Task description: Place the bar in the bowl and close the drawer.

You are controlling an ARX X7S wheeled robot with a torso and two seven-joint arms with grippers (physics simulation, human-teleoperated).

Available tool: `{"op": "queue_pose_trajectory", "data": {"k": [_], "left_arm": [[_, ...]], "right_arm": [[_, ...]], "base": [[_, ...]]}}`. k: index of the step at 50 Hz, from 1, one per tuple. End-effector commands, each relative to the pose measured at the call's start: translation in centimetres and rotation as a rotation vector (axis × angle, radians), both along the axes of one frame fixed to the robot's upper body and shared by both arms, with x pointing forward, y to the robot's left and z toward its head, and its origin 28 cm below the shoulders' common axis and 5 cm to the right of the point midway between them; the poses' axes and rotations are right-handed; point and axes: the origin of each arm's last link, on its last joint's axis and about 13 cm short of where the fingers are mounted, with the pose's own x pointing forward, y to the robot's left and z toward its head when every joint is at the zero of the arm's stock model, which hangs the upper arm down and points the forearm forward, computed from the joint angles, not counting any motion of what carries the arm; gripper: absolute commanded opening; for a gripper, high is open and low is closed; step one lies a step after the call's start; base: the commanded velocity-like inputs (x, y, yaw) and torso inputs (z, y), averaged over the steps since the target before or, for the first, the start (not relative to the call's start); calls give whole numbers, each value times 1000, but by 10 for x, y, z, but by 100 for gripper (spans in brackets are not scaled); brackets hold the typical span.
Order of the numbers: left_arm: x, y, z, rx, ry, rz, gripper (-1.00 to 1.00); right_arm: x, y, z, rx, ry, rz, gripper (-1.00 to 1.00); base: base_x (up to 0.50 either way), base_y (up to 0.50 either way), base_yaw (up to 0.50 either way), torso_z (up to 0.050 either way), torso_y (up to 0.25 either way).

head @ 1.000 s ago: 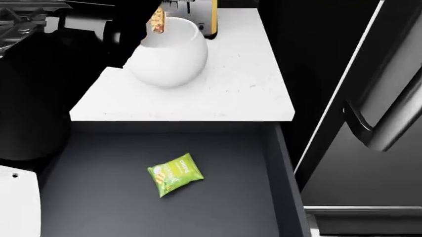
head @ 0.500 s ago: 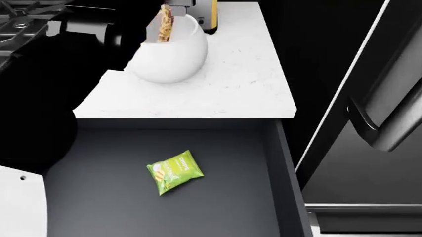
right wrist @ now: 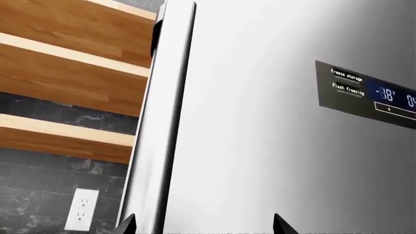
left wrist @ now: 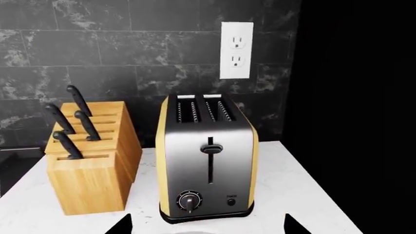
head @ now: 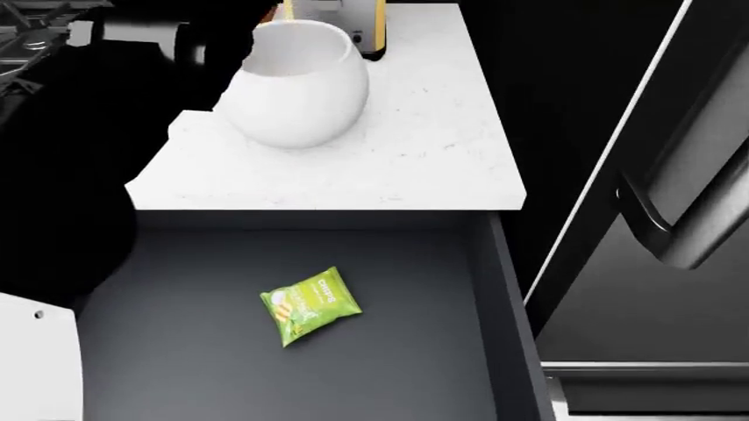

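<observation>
The white bowl (head: 298, 83) stands on the white counter (head: 422, 158), in front of the toaster (left wrist: 206, 163). No bar shows in it or in my gripper; the bowl's depth is hidden. My left gripper (left wrist: 208, 229) is open and empty above the bowl's rim, facing the toaster. Its dark arm (head: 217, 39) reaches in beside the bowl. The dark drawer (head: 510, 307) stands pulled out below the counter. A lime-green packet lettered CHIPS (head: 309, 304) lies flat on its floor. My right gripper (right wrist: 204, 225) is open and empty, facing the steel fridge door (right wrist: 273, 126).
A wooden knife block (left wrist: 91, 161) stands beside the toaster, which is under a wall socket (left wrist: 236, 49). The fridge and its long handle (head: 673, 219) flank the drawer on the right. A stove (head: 30, 35) sits at the far left.
The tan bar that hung from my left gripper over the bowl's rim is gone from view. The left arm has shifted slightly by the bowl. The green packet has not moved.
</observation>
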Motion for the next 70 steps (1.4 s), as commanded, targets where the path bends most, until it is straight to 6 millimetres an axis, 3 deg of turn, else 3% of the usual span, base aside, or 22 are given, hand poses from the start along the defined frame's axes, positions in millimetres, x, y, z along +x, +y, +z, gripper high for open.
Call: {"op": "queue_pose_trajectory", "data": {"k": [1,6,14,29,43,50,70], "left_arm": [[-6,4,33,-11,-113,-50,100],[-19,12,41,3,-169,-71,100],[-64,21,15,27,-178,-102,100],[-160,27,-31,70,-221,-189,100],[-220,40,-68,37,-233,-215,100],[-233,43,-78,7,-237,-219,100],[-236,49,-80,-56,-274,-201,100]], "right_arm": [[0,0,-1,3,3,2,100],[1,2,-3,5,13,11,100],[4,7,-8,10,26,21,100],[4,12,-18,54,84,41,100],[4,11,-26,53,120,21,100],[5,14,-28,40,125,19,100],[7,17,-29,32,130,7,100]], "base": [[0,0,0,0,0],[0,0,0,0,0],[0,0,0,0,19],[0,0,0,-5,247],[0,0,0,-5,250],[0,0,0,-1,42],[0,107,0,0,0]]}}
